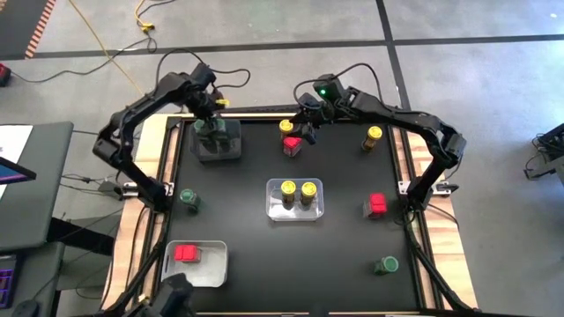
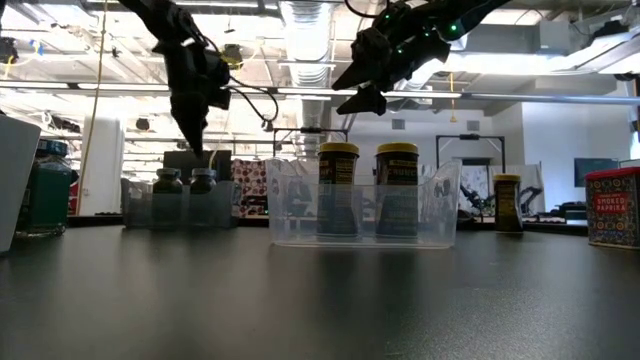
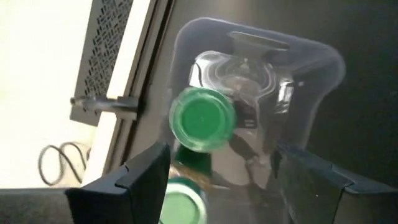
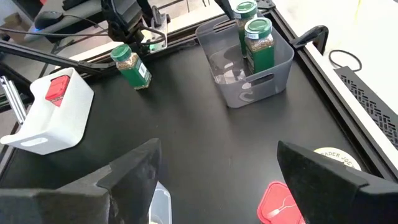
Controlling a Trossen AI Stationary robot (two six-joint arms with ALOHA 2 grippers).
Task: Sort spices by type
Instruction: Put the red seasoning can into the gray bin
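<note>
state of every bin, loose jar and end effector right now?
grey bin: two green-lidded jars upright inside
clear bin: two yellow-lidded jars upright inside
white bin: one red-topped jar inside
loose green jars: two, upright, unsorted
left end effector: open, over grey bin, empty
right end effector: open, empty

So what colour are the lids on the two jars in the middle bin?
Yellow lids; the high view shows them best.
</note>
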